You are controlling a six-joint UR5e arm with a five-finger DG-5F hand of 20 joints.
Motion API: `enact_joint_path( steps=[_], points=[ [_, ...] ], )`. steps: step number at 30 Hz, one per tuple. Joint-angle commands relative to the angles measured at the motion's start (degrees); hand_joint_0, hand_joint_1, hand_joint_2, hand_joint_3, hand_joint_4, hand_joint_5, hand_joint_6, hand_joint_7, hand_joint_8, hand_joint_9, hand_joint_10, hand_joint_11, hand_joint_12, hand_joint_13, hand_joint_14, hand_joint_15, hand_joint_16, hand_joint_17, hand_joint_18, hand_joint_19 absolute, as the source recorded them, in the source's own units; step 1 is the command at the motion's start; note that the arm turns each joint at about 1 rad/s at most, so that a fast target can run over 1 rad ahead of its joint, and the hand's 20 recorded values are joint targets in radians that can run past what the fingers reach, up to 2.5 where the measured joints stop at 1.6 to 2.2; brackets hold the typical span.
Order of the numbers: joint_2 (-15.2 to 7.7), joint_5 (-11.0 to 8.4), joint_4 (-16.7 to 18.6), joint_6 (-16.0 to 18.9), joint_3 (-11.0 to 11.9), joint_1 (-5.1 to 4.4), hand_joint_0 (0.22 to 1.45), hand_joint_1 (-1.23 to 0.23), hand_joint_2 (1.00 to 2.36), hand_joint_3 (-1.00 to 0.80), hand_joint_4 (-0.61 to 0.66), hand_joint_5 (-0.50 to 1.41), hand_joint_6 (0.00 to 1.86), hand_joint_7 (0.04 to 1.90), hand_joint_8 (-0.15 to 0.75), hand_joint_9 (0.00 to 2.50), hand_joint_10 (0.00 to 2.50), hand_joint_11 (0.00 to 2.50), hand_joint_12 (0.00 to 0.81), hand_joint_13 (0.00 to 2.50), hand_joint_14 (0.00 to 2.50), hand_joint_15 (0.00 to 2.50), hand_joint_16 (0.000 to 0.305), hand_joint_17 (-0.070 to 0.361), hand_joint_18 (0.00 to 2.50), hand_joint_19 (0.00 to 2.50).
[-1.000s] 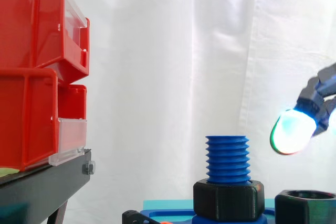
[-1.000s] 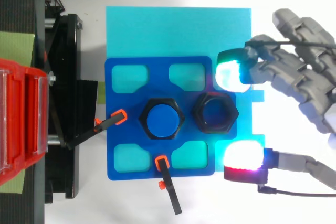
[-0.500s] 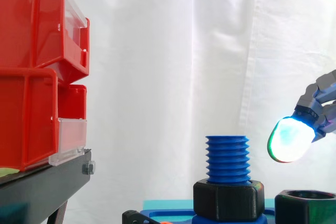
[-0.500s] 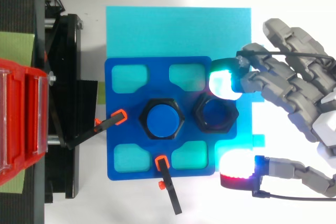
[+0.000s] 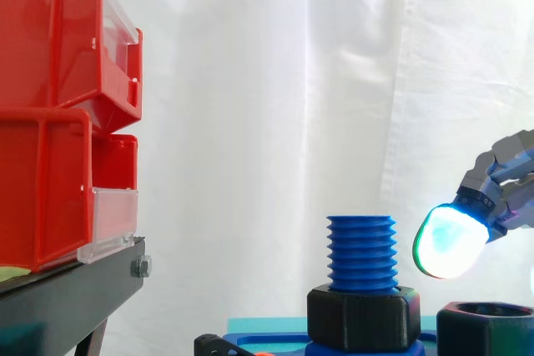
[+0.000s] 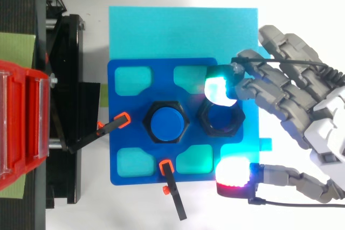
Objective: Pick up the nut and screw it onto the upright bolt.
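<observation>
A blue threaded bolt point(image 5: 361, 252) stands upright in a black hex collar point(image 6: 165, 121) on the blue fixture plate point(image 6: 123, 133). Just right of it the loose black nut point(image 6: 221, 117) rests on the plate, also seen at the lower right in the side view as the nut point(image 5: 486, 329). My hand point(image 6: 302, 127) hovers above and to the right of the nut with its fingers spread. One glowing cyan fingertip point(image 6: 219, 88) sits over the nut's far rim, and the red-glowing thumb pad point(image 6: 233, 174) is off the plate's near right corner. Nothing is held.
Red bins point(image 5: 58, 114) stack on a black stand point(image 5: 75, 293) at the left. A cyan mat point(image 6: 183, 30) lies under the plate. Two black clamps with orange tips point(image 6: 114, 124) hold the plate at its left and front edges.
The hand has moved left and lower, toward the nut. Its cyan fingertip now overlaps the nut's rim, and the thumb pad has come closer to the plate.
</observation>
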State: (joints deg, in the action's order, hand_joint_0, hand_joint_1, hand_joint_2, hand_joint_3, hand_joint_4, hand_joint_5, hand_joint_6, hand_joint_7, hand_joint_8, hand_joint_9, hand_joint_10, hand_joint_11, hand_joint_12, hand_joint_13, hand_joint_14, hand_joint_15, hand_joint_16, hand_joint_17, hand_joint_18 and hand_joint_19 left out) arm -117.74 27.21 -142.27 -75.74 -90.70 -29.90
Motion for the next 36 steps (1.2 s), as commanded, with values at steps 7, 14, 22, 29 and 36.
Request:
enact_joint_path(
  steps=[7, 14, 22, 29, 36],
  points=[
    [-0.21, 0.3, 0.59, -0.11, 0.0, 0.2, 0.34, -0.76, 1.0, -0.5, 0.25, -0.28, 0.5, 0.71, 0.33, 0.19, 0.0, 0.0, 0.451, 0.28, 0.0, 0.0, 0.063, 0.141, 0.17, 0.0],
    [-0.3, -0.05, 0.5, -0.02, 0.0, 0.37, 0.34, -0.76, 1.0, -0.5, 0.25, -0.28, 0.5, 0.71, 0.331, 0.2, 0.0, 0.0, 0.452, 0.28, 0.0, 0.0, 0.063, 0.142, 0.18, 0.0],
    [-0.21, -0.23, -5.56, 2.62, -0.09, 0.46, 0.34, -0.76, 1.0, -0.5, 0.26, -0.27, 0.5, 0.71, 0.331, 0.2, 0.0, 0.0, 0.452, 0.29, 0.0, 0.0, 0.063, 0.142, 0.18, 0.0],
    [-0.21, -0.58, -4.68, 3.93, -0.79, 0.46, 0.35, -0.76, 1.0, -0.5, 0.25, -0.27, 0.5, 0.71, 0.327, 0.2, 0.0, 0.0, 0.449, 0.28, 0.0, 0.0, 0.062, 0.141, 0.18, 0.0],
    [-0.21, -0.67, -3.01, 2.18, -0.79, 0.46, 0.37, -0.75, 1.0, -0.5, 0.26, -0.27, 0.5, 0.73, 0.325, 0.21, 0.0, 0.0, 0.444, 0.28, 0.0, 0.0, 0.062, 0.139, 0.18, 0.0]
  ],
)
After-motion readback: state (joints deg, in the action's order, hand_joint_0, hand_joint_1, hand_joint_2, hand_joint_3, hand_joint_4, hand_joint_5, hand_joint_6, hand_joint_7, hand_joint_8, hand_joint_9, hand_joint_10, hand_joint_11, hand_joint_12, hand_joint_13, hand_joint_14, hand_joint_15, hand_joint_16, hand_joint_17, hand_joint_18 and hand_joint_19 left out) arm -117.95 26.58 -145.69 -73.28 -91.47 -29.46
